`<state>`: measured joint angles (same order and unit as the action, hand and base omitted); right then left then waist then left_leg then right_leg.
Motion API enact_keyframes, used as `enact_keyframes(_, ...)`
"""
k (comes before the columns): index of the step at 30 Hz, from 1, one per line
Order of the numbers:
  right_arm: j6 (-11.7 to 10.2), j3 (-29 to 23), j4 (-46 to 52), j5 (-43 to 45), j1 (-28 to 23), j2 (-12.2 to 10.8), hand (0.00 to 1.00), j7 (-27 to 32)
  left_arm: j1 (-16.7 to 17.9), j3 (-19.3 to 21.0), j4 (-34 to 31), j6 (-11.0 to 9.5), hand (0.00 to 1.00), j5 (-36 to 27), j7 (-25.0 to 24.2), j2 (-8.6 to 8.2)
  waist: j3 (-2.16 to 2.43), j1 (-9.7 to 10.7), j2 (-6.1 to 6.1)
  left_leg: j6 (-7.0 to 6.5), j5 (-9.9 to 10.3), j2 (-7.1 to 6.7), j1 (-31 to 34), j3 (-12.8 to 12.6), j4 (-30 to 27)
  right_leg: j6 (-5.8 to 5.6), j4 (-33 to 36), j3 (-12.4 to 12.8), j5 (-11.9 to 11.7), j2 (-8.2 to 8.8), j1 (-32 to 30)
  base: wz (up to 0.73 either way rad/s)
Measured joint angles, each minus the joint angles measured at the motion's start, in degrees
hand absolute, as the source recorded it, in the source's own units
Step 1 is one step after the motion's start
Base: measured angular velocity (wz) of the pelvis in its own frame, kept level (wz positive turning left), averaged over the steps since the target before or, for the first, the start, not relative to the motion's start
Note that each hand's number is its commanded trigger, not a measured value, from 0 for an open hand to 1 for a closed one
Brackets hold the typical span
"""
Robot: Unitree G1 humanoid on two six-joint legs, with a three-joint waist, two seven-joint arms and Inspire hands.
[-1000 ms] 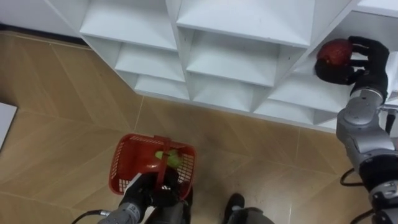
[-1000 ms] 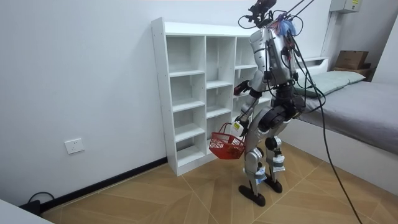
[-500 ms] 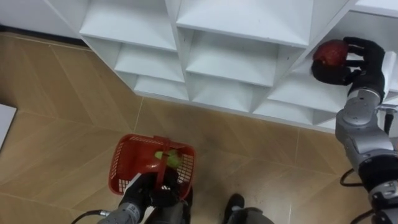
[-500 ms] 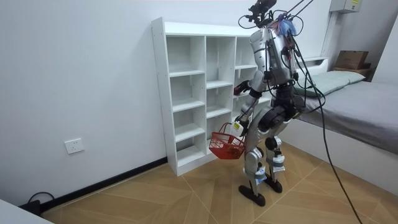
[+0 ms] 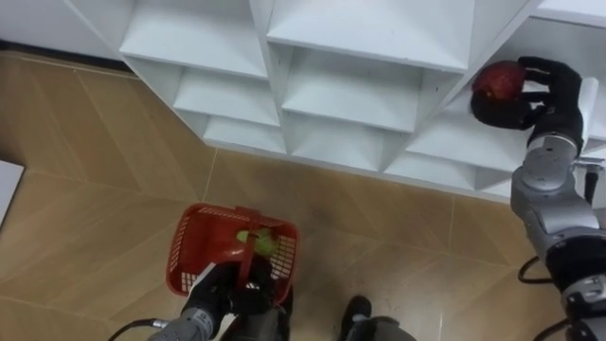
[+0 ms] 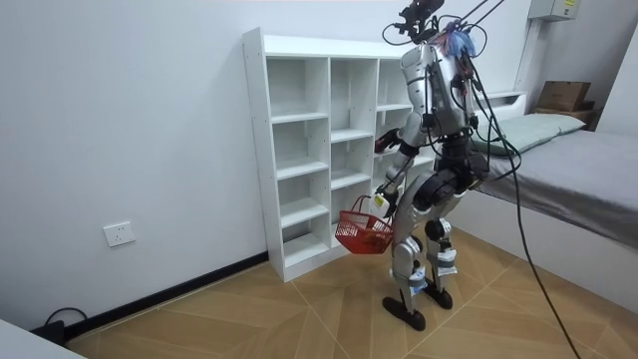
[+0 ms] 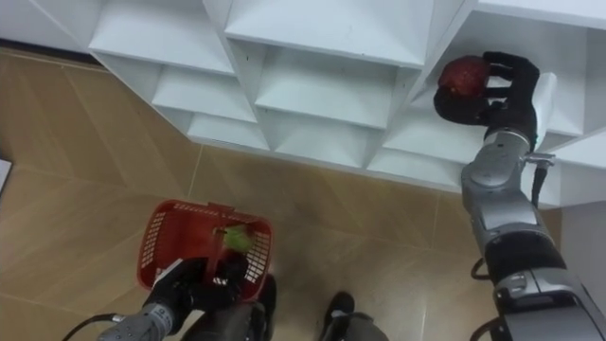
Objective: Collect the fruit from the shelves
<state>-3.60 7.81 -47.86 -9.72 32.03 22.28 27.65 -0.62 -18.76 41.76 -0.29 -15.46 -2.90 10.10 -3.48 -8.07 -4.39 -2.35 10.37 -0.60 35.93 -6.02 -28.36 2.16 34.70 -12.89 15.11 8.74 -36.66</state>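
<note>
Your right hand [image 5: 552,93] is gripping a red apple [image 5: 497,80], with the dark fingers curling over its top and far side and the thumb wrapping underneath. The apple is sitting on the hand's left side, at the front edge of a compartment in the right column of the white closet [image 5: 360,38]. You cannot tell whether it is touching the shelf board. It is showing as a round ball with no clear long axis, and its stem end is not readable, so its pointing direction is unclear. Your left hand [image 5: 232,289] is hanging low near your legs, fingers closing around the handle of a red basket [image 5: 189,248]. The basket is hovering above the wooden floor [image 5: 85,170], its handle running from you toward the closet. A green fruit [image 5: 263,243] is lying inside it, just beside the handle. In the room view you are standing upright facing the closet, with a bed [image 6: 588,165] behind you at the room view's right.
</note>
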Motion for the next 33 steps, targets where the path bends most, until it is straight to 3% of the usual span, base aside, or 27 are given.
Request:
enact_keyframes(18, 1.1, 3.96, -4.77, -2.71, -1.35, -0.33, 1.0, -9.05, -2.36, -0.49, 5.26, 0.01, 1.0, -2.47, -1.19, 0.03, -0.06, 0.51, -0.02, 0.06, -0.03, 0.3, -10.96, 0.5, 5.41, -0.9, -7.34, -2.06, -0.89, -1.2, 12.56, 0.01)
enact_keyframes(25, 1.15, 5.15, -1.78, -3.14, -3.92, -0.48, 1.0, -13.72, -2.79, 0.6, 5.02, -0.03, 1.0, -4.14, -1.29, 0.27, 0.22, 1.97, -0.05, 0.08, -0.01, 1.4, -16.64, -0.07, 6.9, -1.01, -12.57, -1.98, -2.47, -3.04, 19.64, -0.06)
enact_keyframes(28, 1.17, 5.04, 2.55, -3.09, -8.48, -0.69, 1.0, -14.98, -2.56, 0.6, 4.24, -0.04, 1.0, -5.13, -1.1, 0.12, 0.9, 3.13, -0.13, 0.3, 0.12, 1.57, -19.59, -0.09, 7.83, -1.19, -14.24, -1.81, -2.83, -3.6, 22.87, -0.02)
enact_keyframes(31, 1.24, 5.03, 9.7, -1.91, -14.17, -0.69, 1.0, -17.06, -1.74, 0.75, 3.89, -0.04, 1.0, -5.09, -1.05, 0.2, 2.4, 3.59, 0.05, 0.53, 0.28, 1.69, -22.35, 0.17, 8.76, -1.16, -15.7, -1.27, -3.26, -4.02, 25.49, -0.15)
enact_keyframes(33, 1.24, 5.03, 13.37, -1.77, -17.11, -0.85, 1.0, -18.59, -1.12, 0.82, 3.28, -0.03, 1.0, -5.12, -1.07, 0.14, 2.66, 4.2, 0.33, 0.59, 0.31, 1.71, -24.7, 0.16, 9.33, -1.22, -16.76, -1.29, -3.43, -4.22, 28.06, -0.05)
